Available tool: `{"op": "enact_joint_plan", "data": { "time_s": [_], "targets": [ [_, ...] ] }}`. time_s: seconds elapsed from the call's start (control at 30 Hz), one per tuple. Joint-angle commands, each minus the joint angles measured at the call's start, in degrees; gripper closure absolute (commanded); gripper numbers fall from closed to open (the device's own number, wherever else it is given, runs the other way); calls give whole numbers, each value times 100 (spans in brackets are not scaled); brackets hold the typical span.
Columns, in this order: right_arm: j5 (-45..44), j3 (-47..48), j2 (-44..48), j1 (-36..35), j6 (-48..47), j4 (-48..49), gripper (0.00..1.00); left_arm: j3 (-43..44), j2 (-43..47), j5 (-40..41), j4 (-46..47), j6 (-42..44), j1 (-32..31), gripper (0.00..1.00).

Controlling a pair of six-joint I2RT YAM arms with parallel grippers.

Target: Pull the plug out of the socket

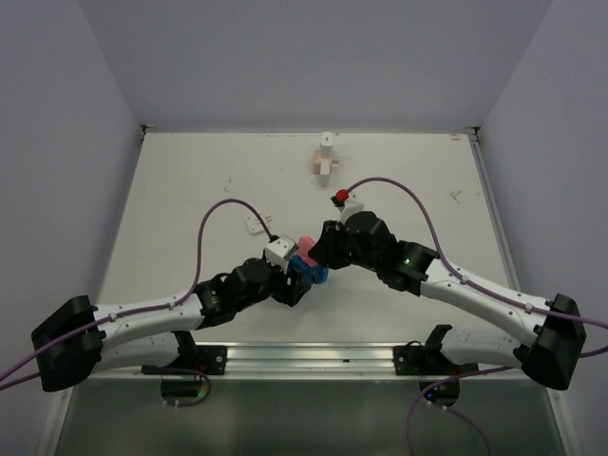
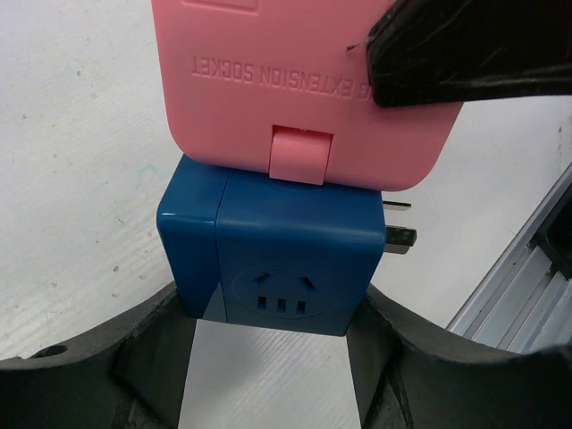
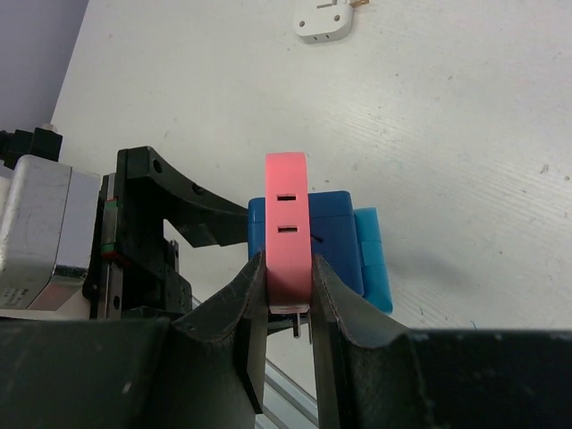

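Note:
A pink plug block (image 2: pixel 268 80) lies against the far face of a blue socket cube (image 2: pixel 286 241), low over the table. My left gripper (image 2: pixel 268 308) is shut on the blue cube, one finger pressed on each side. My right gripper (image 3: pixel 288 277) is shut on the pink plug (image 3: pixel 287 206) and pinches its two flat faces. Behind it sits the blue cube (image 3: pixel 335 232) with a light-blue piece (image 3: pixel 371 259) on its side. Metal prongs (image 2: pixel 399 237) stick out beside the cube; I cannot tell whose they are. From above, pink (image 1: pixel 306 243) meets blue (image 1: pixel 306 269) between both arms.
A small white adapter (image 1: pixel 256 225) lies on the table left of the grippers. A wood-and-white block (image 1: pixel 326 160) stands near the back. An aluminium rail (image 1: pixel 313 356) runs along the near edge. Purple cables (image 1: pixel 204 237) arc over both arms.

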State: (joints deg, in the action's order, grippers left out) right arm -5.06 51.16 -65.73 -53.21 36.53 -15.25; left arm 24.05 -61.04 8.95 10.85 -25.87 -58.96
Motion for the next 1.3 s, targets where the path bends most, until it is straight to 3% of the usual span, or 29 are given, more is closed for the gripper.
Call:
{"op": "enact_joint_plan", "data": {
  "time_s": [0.0, 0.2, 0.5, 0.93, 1.27],
  "targets": [
    [-100, 158, -89, -49, -278, -163, 100, 363, 57, 63, 259, -217, -10, 100],
    [-285, -44, 104, -49, 11, 12, 100, 232, 4, -42, 400, -217, -10, 100],
    [-1032, 307, 193, 38, 29, -119, 100, -234, -435, -745, 707, -911, -19, 100],
    [-408, 1028, -203, 969, 20, -224, 100, 135, -1033, -869, 216, -841, -89, 100],
    [-364, 1344, -423, 1208, -41, 39, 100, 258, -1244, -1097, 57, -815, -98, 100]
  ]
}}
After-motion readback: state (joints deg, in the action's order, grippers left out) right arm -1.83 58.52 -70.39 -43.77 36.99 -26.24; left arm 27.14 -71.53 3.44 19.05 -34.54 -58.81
